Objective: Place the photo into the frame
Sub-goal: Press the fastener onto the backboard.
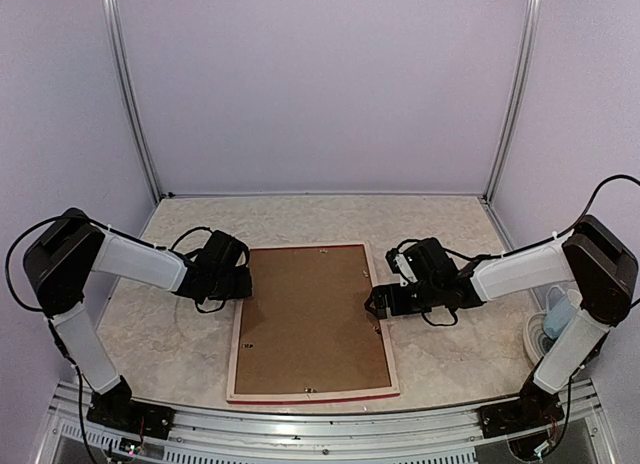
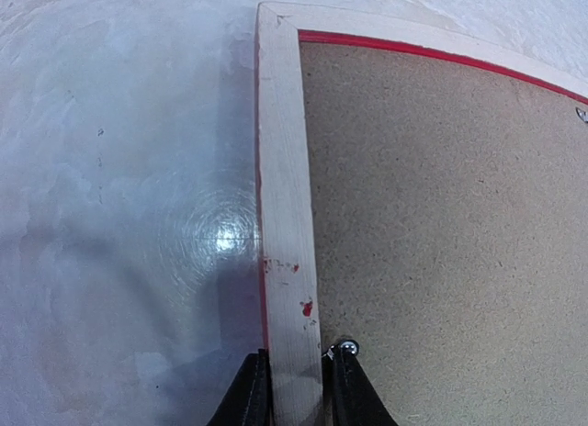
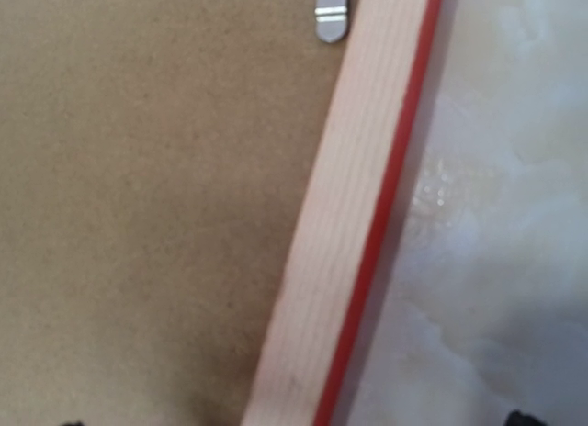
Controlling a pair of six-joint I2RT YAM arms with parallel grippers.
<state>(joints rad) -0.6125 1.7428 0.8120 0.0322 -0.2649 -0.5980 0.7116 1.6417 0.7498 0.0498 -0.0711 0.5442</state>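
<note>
Top external view: the frame [image 1: 310, 395] lies face down on the bench [image 1: 180, 344], backing board [image 1: 310, 319] upward. Left fingers [image 2: 250, 397] clamp its left rail; right fingers [image 1: 377, 304] stand wide apart over its right rail.

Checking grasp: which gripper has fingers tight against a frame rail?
The left gripper: its fingers pinch a rail of the frame from both sides. The right gripper hangs over the opposite rail, jaws spread wide.
</note>
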